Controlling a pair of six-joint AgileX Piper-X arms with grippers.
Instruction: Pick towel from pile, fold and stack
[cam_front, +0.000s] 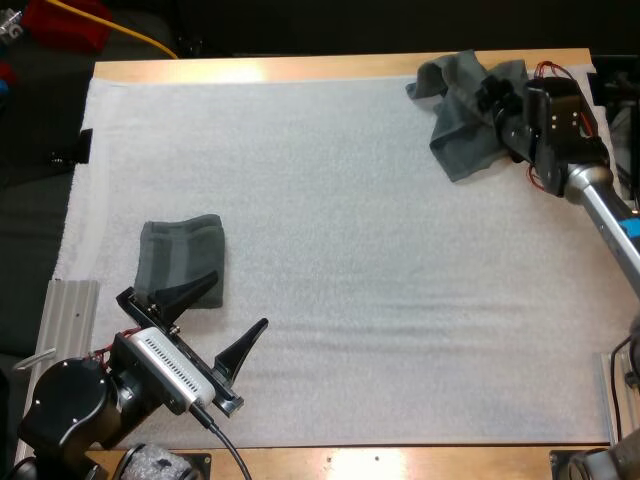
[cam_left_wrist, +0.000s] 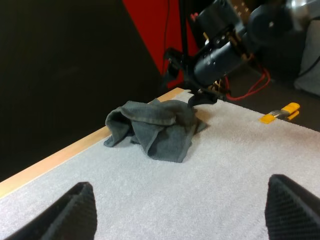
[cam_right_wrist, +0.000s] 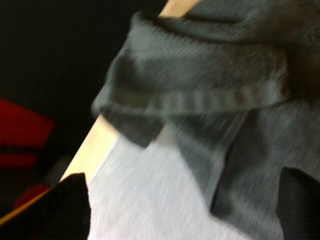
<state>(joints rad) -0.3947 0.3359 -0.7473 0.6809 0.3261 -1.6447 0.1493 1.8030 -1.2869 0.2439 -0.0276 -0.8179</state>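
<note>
Hanging spread wide at the crumpled towel (cam_front: 458, 125) at one o'clock, the right gripper (cam_front: 489, 96) should pinch just one loose corner, while the left gripper (cam_front: 240, 299) rests unclenched at seven o'clock.

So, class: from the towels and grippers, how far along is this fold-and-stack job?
Done: one folded towel lies on the left of the mat, with my left gripper open beside it. In hand: my right gripper sits open at the crumpled towel near the far right corner, not yet gripping. Left: grasp it, fold it, stack it on the folded one.
</note>
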